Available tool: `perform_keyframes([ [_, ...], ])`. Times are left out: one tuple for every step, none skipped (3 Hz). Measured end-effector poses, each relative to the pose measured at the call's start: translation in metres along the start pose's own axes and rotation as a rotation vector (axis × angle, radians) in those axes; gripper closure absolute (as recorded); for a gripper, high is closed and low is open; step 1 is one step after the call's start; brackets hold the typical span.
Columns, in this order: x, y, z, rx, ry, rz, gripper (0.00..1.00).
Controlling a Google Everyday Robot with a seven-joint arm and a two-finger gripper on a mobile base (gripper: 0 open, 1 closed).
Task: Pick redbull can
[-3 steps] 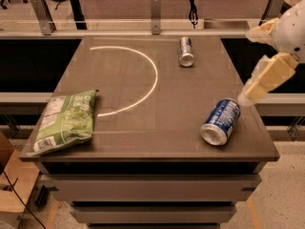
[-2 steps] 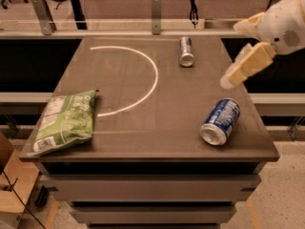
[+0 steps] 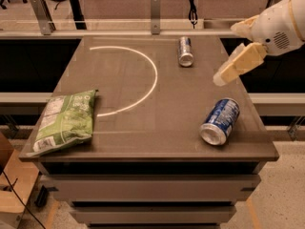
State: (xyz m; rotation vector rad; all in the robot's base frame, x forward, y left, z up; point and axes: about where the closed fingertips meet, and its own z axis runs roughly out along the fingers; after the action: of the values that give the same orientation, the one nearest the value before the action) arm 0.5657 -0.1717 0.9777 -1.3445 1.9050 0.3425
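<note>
The redbull can (image 3: 185,51) is a slim silver can with blue patches. It lies on its side at the far middle of the brown table (image 3: 157,113), its shiny top facing the near side. My gripper (image 3: 224,75) hangs above the table's right part, to the right of and nearer than the redbull can, apart from it. It comes in from the white arm (image 3: 281,25) at the upper right. It holds nothing that I can see.
A wider blue can with white lettering (image 3: 219,120) lies on its side at the near right. A green chip bag (image 3: 66,120) lies at the near left. A white arc (image 3: 143,80) is marked on the tabletop. Rails and posts stand behind the table.
My gripper has moved left and toward the far side over the table, closer to the redbull can. The cans and the bag have not moved.
</note>
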Motion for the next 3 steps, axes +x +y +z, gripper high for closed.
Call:
perform_keyframes([
  [-0.010,-0.029,0.033,0.036,-0.089,0.064,0.00],
  [-0.012,-0.067,0.066,0.085,-0.147,0.128,0.00],
  [-0.003,-0.104,0.106,0.129,-0.159,0.209,0.00],
])
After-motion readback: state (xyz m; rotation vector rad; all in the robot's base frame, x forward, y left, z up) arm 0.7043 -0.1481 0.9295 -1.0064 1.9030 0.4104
